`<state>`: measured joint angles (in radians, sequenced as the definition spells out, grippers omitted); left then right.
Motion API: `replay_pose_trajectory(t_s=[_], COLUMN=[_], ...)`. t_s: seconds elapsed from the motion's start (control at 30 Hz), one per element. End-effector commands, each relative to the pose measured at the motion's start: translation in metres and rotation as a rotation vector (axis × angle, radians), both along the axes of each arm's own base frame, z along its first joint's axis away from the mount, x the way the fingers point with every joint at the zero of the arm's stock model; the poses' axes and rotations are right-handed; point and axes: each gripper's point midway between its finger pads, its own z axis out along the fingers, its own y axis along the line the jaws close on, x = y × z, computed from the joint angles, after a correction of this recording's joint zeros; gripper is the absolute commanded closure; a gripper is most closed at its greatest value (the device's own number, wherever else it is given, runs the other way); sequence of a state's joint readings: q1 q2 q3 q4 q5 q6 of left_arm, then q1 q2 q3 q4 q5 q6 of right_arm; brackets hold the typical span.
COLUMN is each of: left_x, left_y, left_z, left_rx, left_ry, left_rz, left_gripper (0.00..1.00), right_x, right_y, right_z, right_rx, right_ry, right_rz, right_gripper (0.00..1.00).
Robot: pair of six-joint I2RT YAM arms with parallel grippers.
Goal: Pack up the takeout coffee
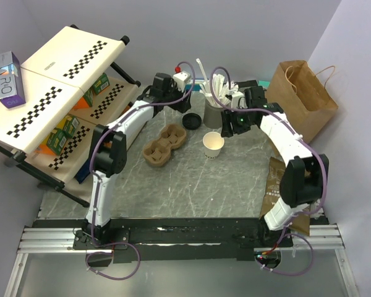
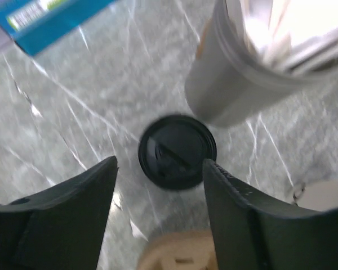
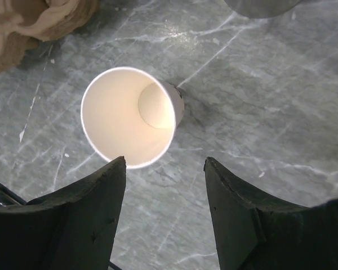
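The white paper cup [image 1: 213, 144] stands upright and uncovered on the marble table, tan inside [image 3: 127, 118]. Its round black lid [image 1: 192, 121] lies flat on the table to the cup's upper left, apart from it [image 2: 177, 152]. My left gripper [image 1: 184, 104] hovers just above the lid, open and empty [image 2: 160, 162], the lid a little beyond its fingertips. My right gripper [image 1: 230, 125] hangs to the cup's upper right, open and empty [image 3: 164, 160]; the cup's rim sits just ahead of the left finger [image 3: 96, 191].
A brown pulp cup carrier [image 1: 165, 144] lies left of the cup. The dark grey cup of white sticks [image 1: 214, 111] stands close to the right of the lid [image 2: 231, 84]. A brown paper bag [image 1: 303, 93] stands at the back right, a brown pouch [image 1: 275, 179] by the right arm, a shelf rack [image 1: 55, 93] at left.
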<state>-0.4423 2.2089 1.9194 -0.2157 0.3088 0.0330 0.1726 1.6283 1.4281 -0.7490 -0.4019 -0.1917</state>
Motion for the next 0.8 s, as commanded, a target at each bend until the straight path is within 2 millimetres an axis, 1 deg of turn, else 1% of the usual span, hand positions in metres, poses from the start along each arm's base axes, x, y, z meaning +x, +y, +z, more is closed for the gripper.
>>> replay_pose_trajectory(t_s=[0.0,0.03,0.07,0.1,0.13,0.17,0.27,0.33,0.37,0.4,0.43,0.47,0.5,0.53,0.57,0.63,0.7,0.73,0.77], left_x=[0.021,0.024,0.026,0.027,0.024,0.026,0.026,0.027,0.028,0.03,0.03,0.032,0.033,0.034,0.035,0.037,0.04,0.041,0.041], left_y=[-0.006,-0.005,-0.004,-0.003,-0.002,-0.003,-0.003,-0.005,-0.005,-0.004,-0.003,-0.002,-0.003,-0.002,-0.002,-0.002,0.0,0.002,0.003], left_z=[0.009,0.011,0.006,0.006,-0.001,0.004,-0.002,-0.005,-0.009,-0.01,-0.016,-0.02,-0.023,-0.025,-0.035,-0.04,-0.043,-0.043,-0.043], left_rx=[0.017,0.02,0.021,0.017,0.019,0.006,0.002,-0.002,-0.004,-0.005,-0.007,-0.013,-0.032,-0.035,-0.031,-0.033,-0.032,-0.031,-0.029], left_ry=[-0.03,-0.031,-0.023,-0.025,-0.013,-0.029,-0.024,-0.017,-0.01,-0.013,-0.002,0.002,0.017,0.026,0.044,0.06,0.062,0.063,0.064], left_rz=[0.007,0.014,0.022,0.024,0.023,0.026,0.024,0.025,0.024,0.036,0.052,0.062,0.084,0.098,0.103,0.124,0.146,0.162,0.172], left_gripper=[0.34,0.34,0.33,0.32,0.32,0.31,0.29,0.3,0.31,0.32,0.32,0.33,0.33,0.34,0.35,0.36,0.37,0.38,0.38], right_x=[0.018,0.018,0.018,0.018,0.016,0.015,0.006,0.004,0.002,0.001,-0.001,-0.005,-0.006,-0.008,-0.012,-0.016,-0.024,-0.026,-0.031], right_y=[0.01,0.012,0.014,0.015,0.017,0.018,0.024,0.027,0.03,0.03,0.034,0.035,0.036,0.036,0.035,0.034,0.033,0.032,0.032], right_z=[-0.005,-0.008,-0.01,-0.015,-0.018,-0.021,-0.032,-0.036,-0.039,-0.043,-0.045,-0.049,-0.051,-0.051,-0.052,-0.053,-0.049,-0.047,-0.041], right_rx=[0.014,0.009,0.009,0.004,0.001,0.004,0.009,0.007,0.002,-0.004,-0.003,-0.007,-0.006,-0.006,-0.01,-0.012,-0.01,-0.009,-0.003], right_ry=[0.029,0.036,0.044,0.064,0.072,0.079,0.122,0.133,0.14,0.152,0.158,0.178,0.186,0.191,0.201,0.212,0.218,0.216,0.207], right_rz=[-0.048,-0.042,-0.038,-0.037,-0.032,-0.03,-0.014,-0.004,0.006,0.007,0.019,0.024,0.027,0.029,0.027,0.023,0.022,0.02,0.024], right_gripper=[0.36,0.37,0.37,0.38,0.38,0.38,0.42,0.44,0.46,0.51,0.56,0.66,0.72,0.77,0.88,0.92,0.96,1.0,1.0])
